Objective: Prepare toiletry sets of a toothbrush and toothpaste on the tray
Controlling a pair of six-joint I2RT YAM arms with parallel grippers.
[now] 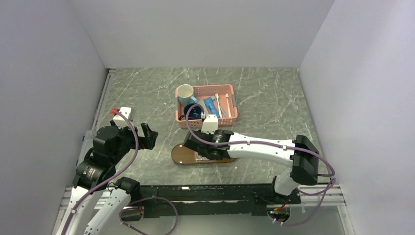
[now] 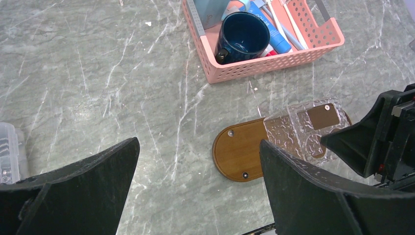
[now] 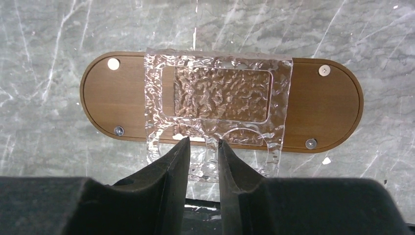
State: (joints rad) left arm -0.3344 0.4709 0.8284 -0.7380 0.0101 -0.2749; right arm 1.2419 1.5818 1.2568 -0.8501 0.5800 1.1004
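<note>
The dark-brown oval tray (image 3: 323,105) lies on the marble table with a clear textured dish (image 3: 215,93) across its middle, the dish overhanging the tray's near edge. My right gripper (image 3: 203,141) hovers at that overhang, jaws a narrow gap apart with the dish's edge showing between the fingertips; no toothbrush or toothpaste is in it. White toothbrushes (image 2: 288,22) and a blue toothpaste tube (image 2: 274,36) lie in the pink basket (image 2: 254,68). My left gripper (image 2: 198,142) stands wide open and empty over bare table, left of the tray (image 2: 240,152).
The pink basket (image 1: 230,117) sits just behind the tray (image 1: 178,155) and also holds a dark blue mug (image 1: 193,111) and a pale mug (image 1: 185,92). A clear plastic object (image 2: 7,152) is at the far left. Grey walls close in both sides.
</note>
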